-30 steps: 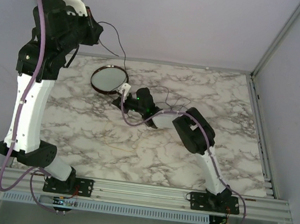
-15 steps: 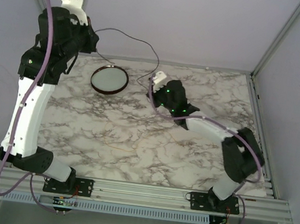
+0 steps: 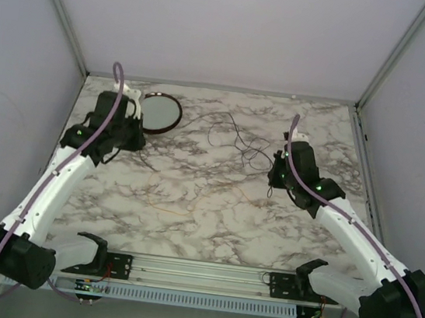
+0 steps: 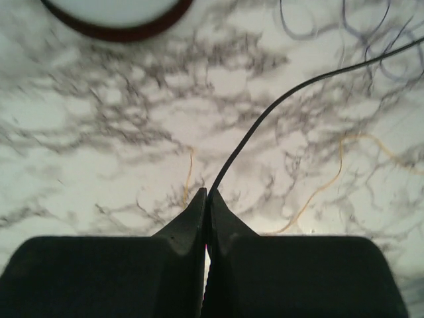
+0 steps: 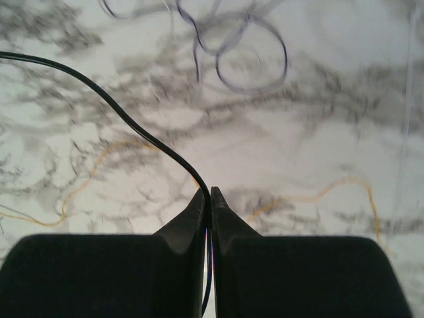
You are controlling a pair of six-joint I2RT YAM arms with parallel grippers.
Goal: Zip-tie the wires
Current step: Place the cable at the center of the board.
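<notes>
The wires (image 3: 235, 138) sit in loose loops toward the back of the marble table (image 3: 190, 211), between the two arms (round dish (image 3: 160, 113) off to the left). The left gripper (image 4: 206, 194) is pinched tight on one strand, and the right gripper (image 5: 207, 192) is clamped on a strand too.

Bright, even light; blurred wrist backgrounds

The wires (image 3: 235, 137) are black, the table (image 3: 194, 180) white marble veined grey, the dish (image 3: 158, 131) brown-rimmed.
</notes>
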